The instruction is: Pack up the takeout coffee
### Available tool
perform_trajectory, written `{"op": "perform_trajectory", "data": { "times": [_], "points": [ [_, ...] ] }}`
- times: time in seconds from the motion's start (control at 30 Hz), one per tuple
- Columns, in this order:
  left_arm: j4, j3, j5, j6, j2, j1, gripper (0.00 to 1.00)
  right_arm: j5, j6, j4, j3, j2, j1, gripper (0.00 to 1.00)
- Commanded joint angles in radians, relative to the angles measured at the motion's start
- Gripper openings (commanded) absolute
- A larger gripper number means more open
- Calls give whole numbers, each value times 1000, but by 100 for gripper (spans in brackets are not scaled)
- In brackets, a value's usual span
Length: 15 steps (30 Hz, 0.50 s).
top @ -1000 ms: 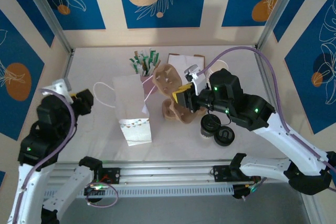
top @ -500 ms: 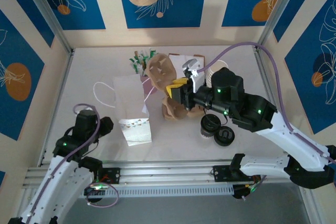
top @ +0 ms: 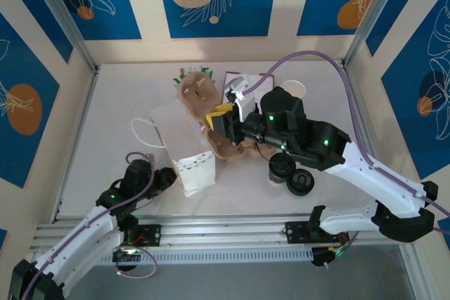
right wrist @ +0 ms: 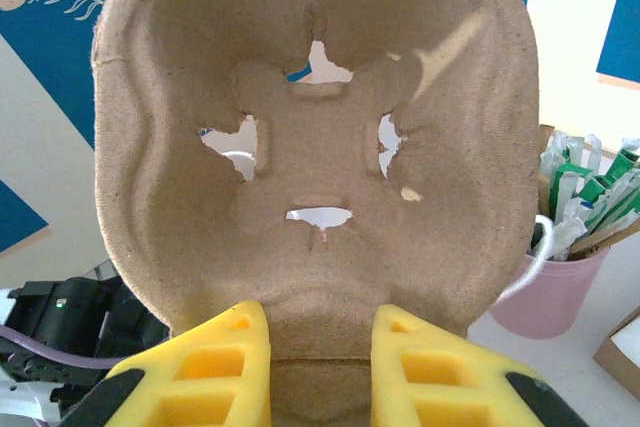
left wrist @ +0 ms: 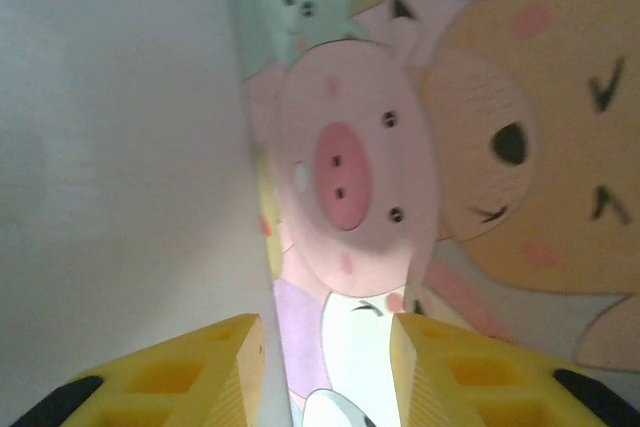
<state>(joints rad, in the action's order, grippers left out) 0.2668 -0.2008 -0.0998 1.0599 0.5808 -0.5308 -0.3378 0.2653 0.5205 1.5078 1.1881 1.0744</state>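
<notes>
The takeout coffee (top: 282, 167), a pale cup under a black lid, stands on the table near the front right. My right gripper (top: 219, 121) (right wrist: 320, 317) is shut on the edge of a brown pulp cup carrier (top: 197, 93) (right wrist: 310, 137) and holds it upright in the air, above the white paper bag (top: 177, 126). The bag stands upright. My left gripper (top: 171, 175) (left wrist: 325, 332) is at its base, partly shut, with the bag's printed bottom edge (left wrist: 300, 337) between the fingers.
A loose black lid (top: 301, 183) lies right of the coffee. A stack of white cups (top: 295, 90) and a cardboard box (top: 247, 79) stand at the back. A pink cup of green-and-white packets (right wrist: 548, 299) is behind the carrier. The bag's handle (top: 144, 133) loops left.
My left arm has swung from the table's left side down to the bag's base, its fingers narrowing, and the base has shifted right. My right gripper has carried the carrier leftward over the bag.
</notes>
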Motion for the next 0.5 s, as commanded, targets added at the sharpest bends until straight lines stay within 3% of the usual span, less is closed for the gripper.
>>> {"op": "perform_trajectory", "data": {
  "times": [0.0,0.13,0.47],
  "points": [
    [-165,31,18,65,41,-76,37,-28,-16,-48,40,13,7,5],
    [-249,29,132,88,118,-206,37,-31,-34,-51,52,32,7,5],
    [-384,-10,273,124,313,-442,39,6,-131,-70,79,116,-3,5]
  ]
}}
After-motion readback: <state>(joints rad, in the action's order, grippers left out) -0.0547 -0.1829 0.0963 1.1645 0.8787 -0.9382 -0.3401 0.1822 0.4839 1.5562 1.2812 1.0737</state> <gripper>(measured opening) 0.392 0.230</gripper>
